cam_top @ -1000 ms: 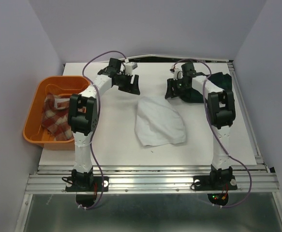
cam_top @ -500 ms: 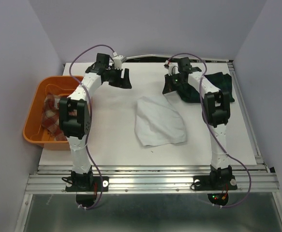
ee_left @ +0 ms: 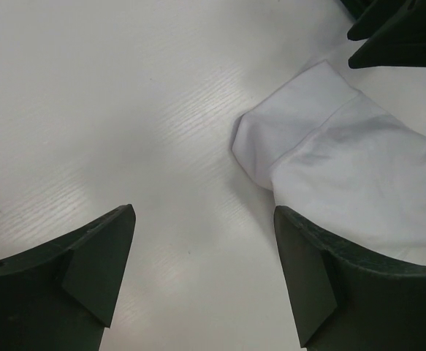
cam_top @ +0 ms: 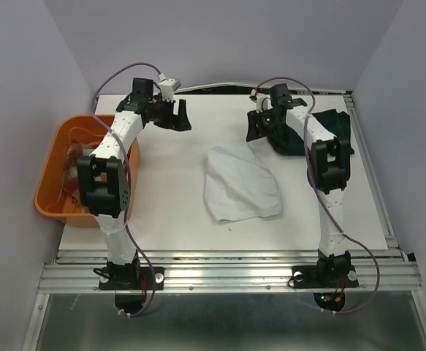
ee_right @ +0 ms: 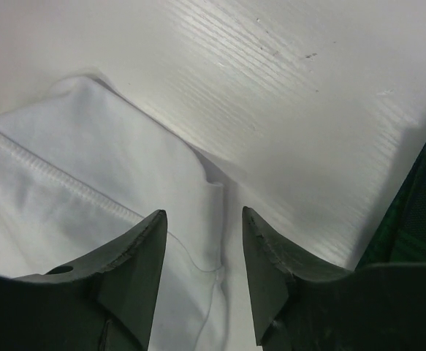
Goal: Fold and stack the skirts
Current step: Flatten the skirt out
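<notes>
— What stands on the left?
— An orange plastic basket (cam_top: 47, 199), rectangular with rounded corners. It sits at the left edge of the white counter (cam_top: 169, 212), close to the pale purple wall (cam_top: 12, 110).
— And the counter itself?
— Flat and matte white. Up close it shows a faint grain and a few small dark specks.
— Anything along the front?
— Ribbed metal rails (cam_top: 227, 265) run across its near edge.
</notes>
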